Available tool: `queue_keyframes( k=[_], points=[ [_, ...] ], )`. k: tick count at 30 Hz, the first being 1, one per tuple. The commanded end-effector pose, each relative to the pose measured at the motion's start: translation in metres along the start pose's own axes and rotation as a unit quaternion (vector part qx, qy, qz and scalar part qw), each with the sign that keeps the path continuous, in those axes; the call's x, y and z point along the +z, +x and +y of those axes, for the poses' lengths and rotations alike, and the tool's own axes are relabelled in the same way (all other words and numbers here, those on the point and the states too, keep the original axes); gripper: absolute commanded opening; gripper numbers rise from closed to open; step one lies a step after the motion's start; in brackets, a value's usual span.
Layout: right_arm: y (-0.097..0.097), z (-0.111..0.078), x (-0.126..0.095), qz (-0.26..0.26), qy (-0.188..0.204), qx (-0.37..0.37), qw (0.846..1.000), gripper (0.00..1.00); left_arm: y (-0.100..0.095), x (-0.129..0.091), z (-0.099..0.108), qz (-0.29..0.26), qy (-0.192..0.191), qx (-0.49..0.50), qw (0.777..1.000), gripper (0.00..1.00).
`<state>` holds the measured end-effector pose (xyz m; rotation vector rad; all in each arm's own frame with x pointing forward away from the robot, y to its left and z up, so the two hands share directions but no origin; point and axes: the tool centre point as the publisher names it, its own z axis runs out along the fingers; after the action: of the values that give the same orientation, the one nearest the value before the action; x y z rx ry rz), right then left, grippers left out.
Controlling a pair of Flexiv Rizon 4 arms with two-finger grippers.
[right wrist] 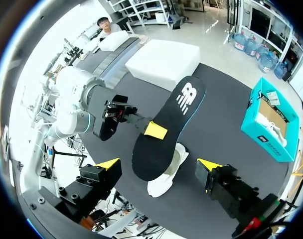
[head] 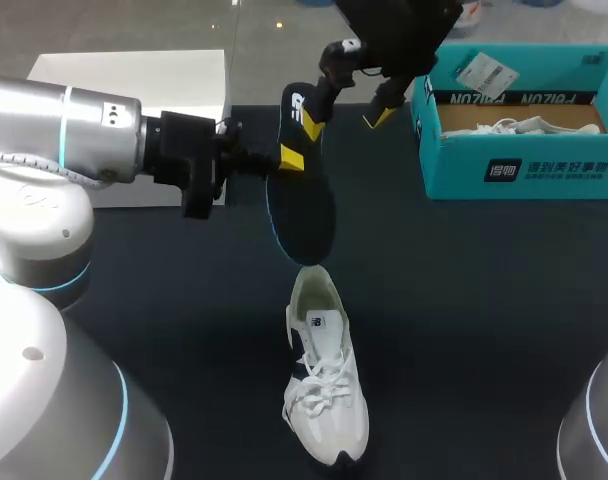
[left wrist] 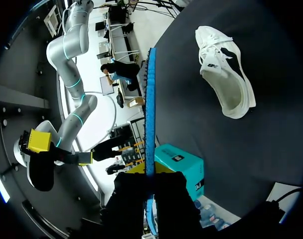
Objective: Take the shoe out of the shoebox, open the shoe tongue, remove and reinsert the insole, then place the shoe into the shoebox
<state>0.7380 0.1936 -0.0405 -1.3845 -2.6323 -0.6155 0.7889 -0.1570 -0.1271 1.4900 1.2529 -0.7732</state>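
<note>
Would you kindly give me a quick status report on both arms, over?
Left gripper shut on insole, held over the shoe. Right gripper open, insole ahead of it. Shoe on table, outside shoebox. Nothing in the way.

- The head view looks down from above and behind on the whole table (head: pixel 484 300), with the shoe (head: pixel 324 390) nearest and the box (head: pixel 514 165) far right.
- The left wrist view looks past the left gripper (left wrist: pixel 150 174), very close and edge-on to the insole (left wrist: pixel 150 99).
- The right wrist view looks down from high over the table, past the right gripper (right wrist: pixel 159 164).
- All three share the insole, shoe and box.
</note>
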Motion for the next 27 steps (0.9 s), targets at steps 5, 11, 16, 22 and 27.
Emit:
queue_keyframes(
  k=[5, 11, 16, 22, 27],
  points=[
    [-0.027, -0.026, 0.016, 0.074, -0.086, -0.006, 0.994, 1.00, 0.000, 0.001, 0.000, 0.001, -0.001, 0.001, 1.000, 0.00],
    [-0.034, -0.029, 0.024, 0.117, -0.126, -0.005, 0.985, 1.00, 0.000, 0.001, 0.000, 0.001, -0.001, 0.001, 1.000, 0.00],
    [-0.036, -0.026, 0.028, 0.144, -0.133, -0.006, 0.980, 1.00, 0.000, 0.001, 0.000, 0.001, -0.001, 0.001, 1.000, 0.00],
    [-0.042, -0.027, 0.035, 0.189, -0.144, 0.001, 0.971, 1.00, 0.000, 0.001, 0.000, 0.001, -0.001, 0.001, 1.000, 0.00],
    [-0.045, -0.026, 0.040, 0.215, -0.152, 0.002, 0.965, 1.00, 0.000, 0.001, 0.000, 0.001, -0.001, 0.001, 1.000, 0.00]
  ],
)
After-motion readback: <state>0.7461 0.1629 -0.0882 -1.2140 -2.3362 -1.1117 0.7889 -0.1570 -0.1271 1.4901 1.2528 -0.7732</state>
